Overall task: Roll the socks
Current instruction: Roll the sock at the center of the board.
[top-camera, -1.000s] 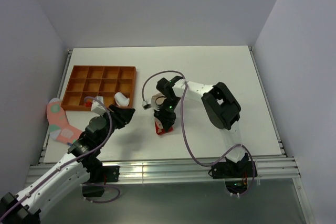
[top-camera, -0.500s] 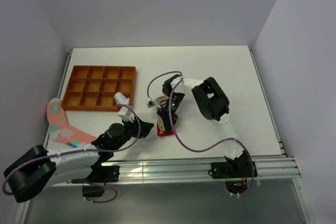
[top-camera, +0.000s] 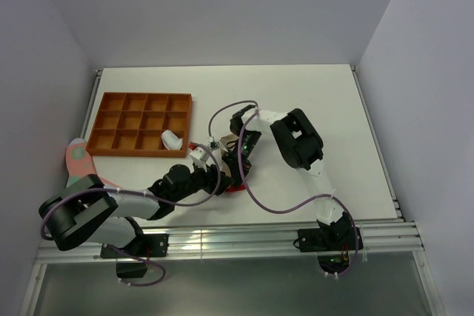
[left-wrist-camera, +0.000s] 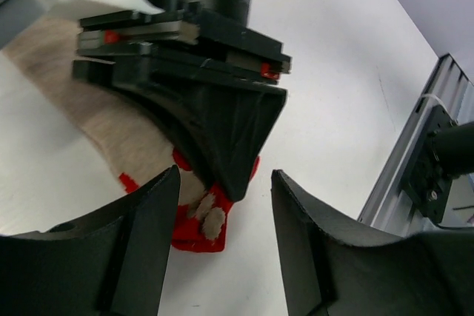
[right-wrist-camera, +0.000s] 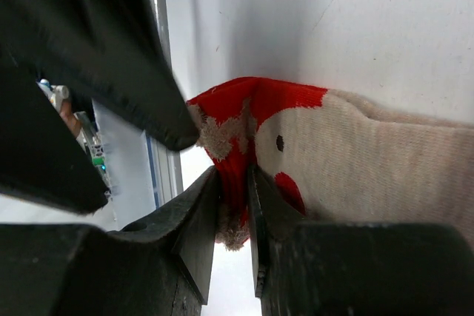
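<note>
Okay, right gripper [right-wrist-camera: 233,183]: clamped on the red toe end of the red-toed sock [right-wrist-camera: 348,160]; the fabric is pinched between both fingers [right-wrist-camera: 200,220].
Left gripper [left-wrist-camera: 224,175]: jaws stand wide apart and hold nothing; the sock's red tip and the right gripper's fingers sit in the gap between them.
Red-toed sock: beige body with a red toe, red spots and fuzzy beige patches; it lies on the white table [top-camera: 311,101] near the middle, just ahead of the two arm bases, with the beige part trailing flat behind the right gripper.
Other socks: a white roll [top-camera: 172,139] sits in a front-row compartment of the orange tray [top-camera: 141,95], right side; a pink sock [top-camera: 75,158] with a green spot lies at the table's left edge, partly under the left arm.
Tray: a grid of compartments, back left on the table, well apart from the grippers.
Writing: small white print on the right gripper's black housing in the left wrist view, too blurred to read.
Table edge: metal rail [left-wrist-camera: 415,146] seen beside the left gripper.
</note>
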`<state>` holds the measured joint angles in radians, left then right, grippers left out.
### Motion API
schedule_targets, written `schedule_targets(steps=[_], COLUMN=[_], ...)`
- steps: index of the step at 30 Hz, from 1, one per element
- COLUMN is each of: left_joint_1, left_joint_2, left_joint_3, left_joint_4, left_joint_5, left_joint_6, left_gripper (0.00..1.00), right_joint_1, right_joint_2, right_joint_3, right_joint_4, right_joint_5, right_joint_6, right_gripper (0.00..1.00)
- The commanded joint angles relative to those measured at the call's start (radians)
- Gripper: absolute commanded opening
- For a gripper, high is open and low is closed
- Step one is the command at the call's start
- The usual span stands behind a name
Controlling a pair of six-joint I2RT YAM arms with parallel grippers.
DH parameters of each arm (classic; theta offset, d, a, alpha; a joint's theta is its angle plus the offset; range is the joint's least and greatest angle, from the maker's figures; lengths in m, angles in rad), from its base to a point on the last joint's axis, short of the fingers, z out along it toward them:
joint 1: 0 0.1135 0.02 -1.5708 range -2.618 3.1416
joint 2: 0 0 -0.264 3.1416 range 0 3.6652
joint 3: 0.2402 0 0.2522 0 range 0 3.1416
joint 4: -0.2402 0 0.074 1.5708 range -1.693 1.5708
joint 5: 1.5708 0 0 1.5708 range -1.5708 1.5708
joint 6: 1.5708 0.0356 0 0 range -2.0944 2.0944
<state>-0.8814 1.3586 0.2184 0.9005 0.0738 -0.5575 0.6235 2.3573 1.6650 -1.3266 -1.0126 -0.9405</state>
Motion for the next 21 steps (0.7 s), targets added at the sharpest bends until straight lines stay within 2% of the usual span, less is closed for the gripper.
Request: schedule_targets(steps=[1,7,21], left_joint_1=[-0.005,-0.004,0.001], left_joint_2=[0.011,0.033,0.172], left_joint_3=[0.05,0.041,0.042], left_joint_4=[0.025,-0.003,0.081], left_joint_5=[0.084,0.08,0.083], left_joint_6=[0.064,0.082,0.071], left_gripper=[0.58,0.57,0.55], right_joint_1=[-0.01,-0.016,-0.031], right_joint_2=[-0.001,-0.003,-0.007], right_joint_3=[0.033,0.033,0.021], right_joint_4=[-0.112,-0.114,-0.112], right_joint_5=[-0.021,-0.023,-0.015], right_joint_6=[-0.004,-0.004,-0.006], right_gripper=[0.29,0.28,0.27])
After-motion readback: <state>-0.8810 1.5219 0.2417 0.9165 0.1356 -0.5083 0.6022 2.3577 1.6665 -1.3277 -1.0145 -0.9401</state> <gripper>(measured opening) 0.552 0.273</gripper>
